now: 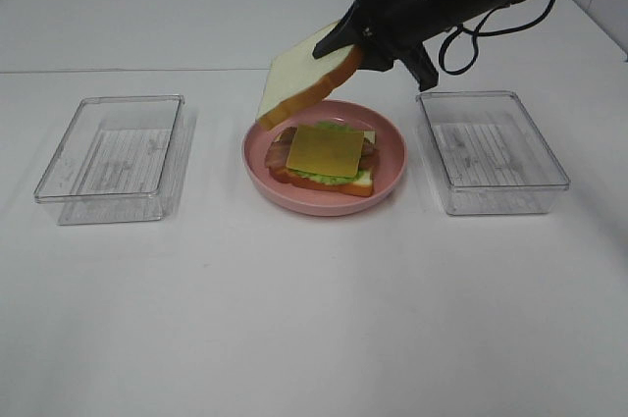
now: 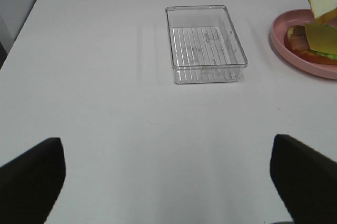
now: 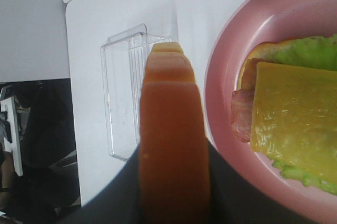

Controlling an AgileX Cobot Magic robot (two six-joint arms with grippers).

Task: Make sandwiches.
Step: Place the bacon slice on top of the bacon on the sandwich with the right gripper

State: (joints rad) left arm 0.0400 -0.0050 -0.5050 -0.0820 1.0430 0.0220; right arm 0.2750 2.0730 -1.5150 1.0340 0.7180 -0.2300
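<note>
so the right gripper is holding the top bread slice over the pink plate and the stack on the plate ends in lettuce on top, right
Not quite. The right gripper does hold the bread slice above the pink plate, but the stack's top layer is the yellow cheese, not lettuce. The lettuce only peeks out beneath it. The exterior high view shows this, and the right wrist view agrees.

Holding a bread slice (image 3: 171, 145) by its orange crust, edge-on and close up. Past it, a pink plate (image 3: 226, 76) with yellow cheese (image 3: 295, 121) on lettuce (image 3: 308, 55) and bacon (image 3: 241, 121). Beside the plate, a clear box (image 3: 122, 103) on white table (image 3: 131, 2).
</note>
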